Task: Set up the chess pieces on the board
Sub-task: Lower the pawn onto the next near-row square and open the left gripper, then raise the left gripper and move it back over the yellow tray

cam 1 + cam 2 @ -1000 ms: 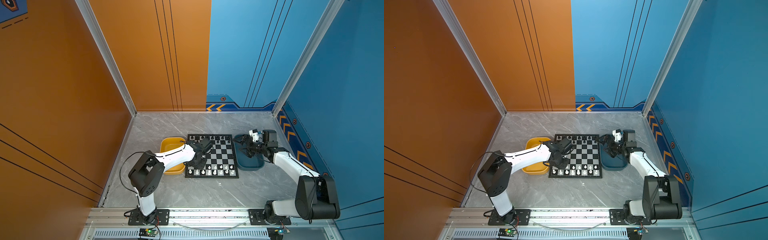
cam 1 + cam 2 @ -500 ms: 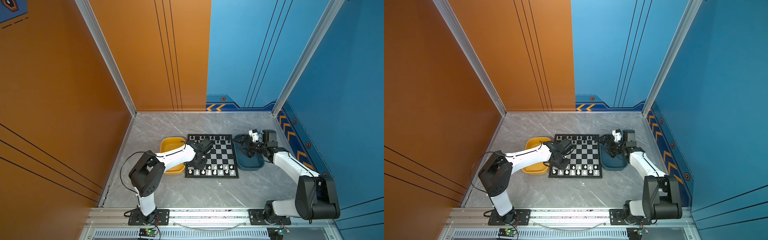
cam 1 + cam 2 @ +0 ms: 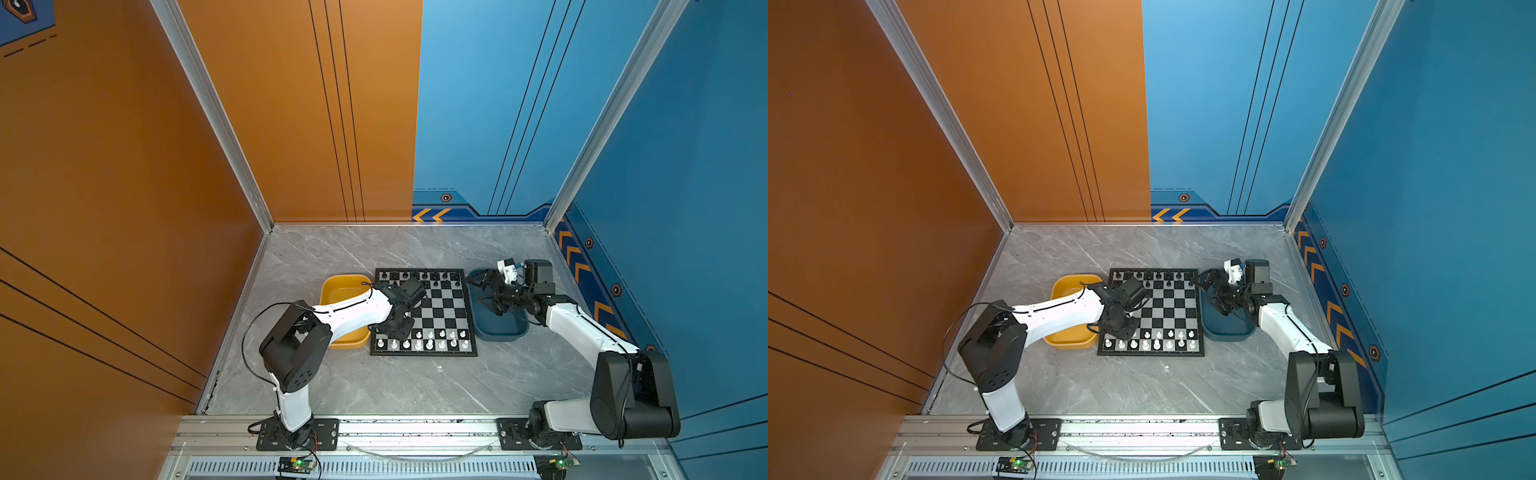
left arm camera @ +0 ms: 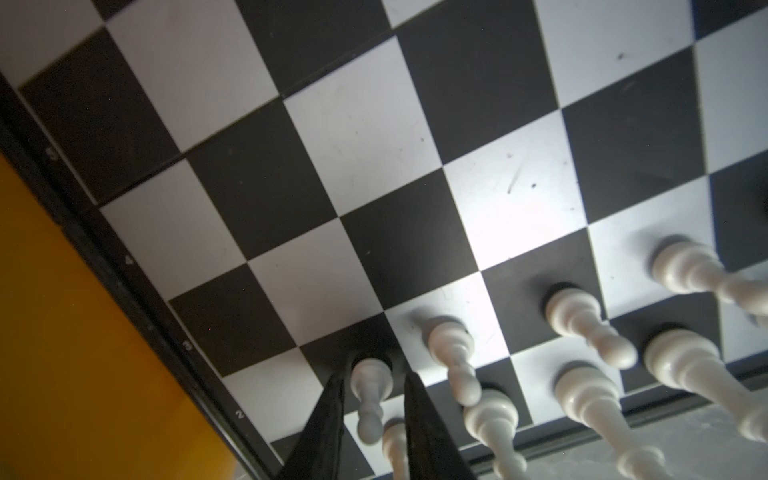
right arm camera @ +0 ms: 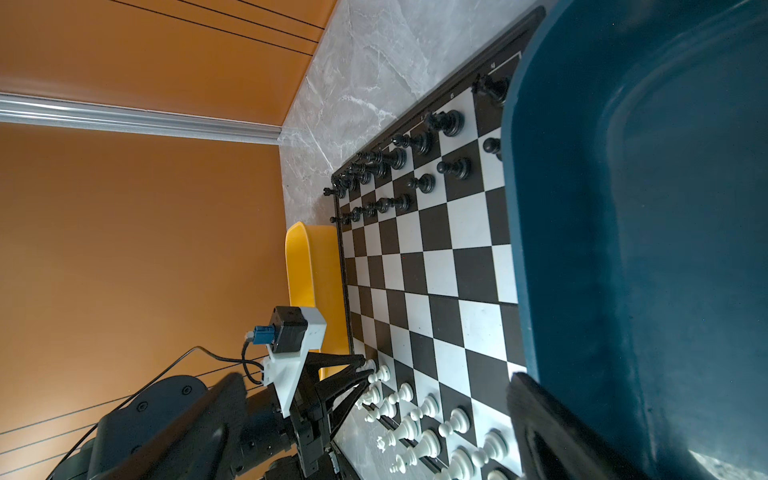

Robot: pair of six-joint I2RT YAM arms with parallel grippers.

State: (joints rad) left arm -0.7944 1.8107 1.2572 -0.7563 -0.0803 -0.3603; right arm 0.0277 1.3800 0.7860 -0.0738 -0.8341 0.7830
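The board (image 3: 444, 309) (image 3: 1167, 309) lies mid-table. Black chess pieces (image 3: 424, 275) (image 5: 415, 143) fill its far rows, white chess pieces (image 3: 430, 344) (image 4: 577, 311) its near rows. My left gripper (image 3: 392, 332) (image 3: 1123, 332) (image 4: 374, 399) is down at the board's near left corner. Its fingers (image 4: 328, 415) straddle a standing white pawn (image 4: 371, 380) with a small gap on each side, so it is slightly open. My right gripper (image 3: 478, 289) (image 3: 1204, 291) (image 5: 376, 378) hovers wide open and holding nothing over the dark blue tray's far end.
A yellow tray (image 3: 340, 286) (image 5: 311, 266) touches the board's left edge, partly under my left arm. The dark blue tray (image 3: 498, 330) (image 5: 644, 249) sits along the board's right edge. Orange and blue walls enclose the grey marble table (image 3: 374, 382).
My left gripper's fingers have parted from the white pawn, which now stands free on its square. Neither arm has visibly shifted.
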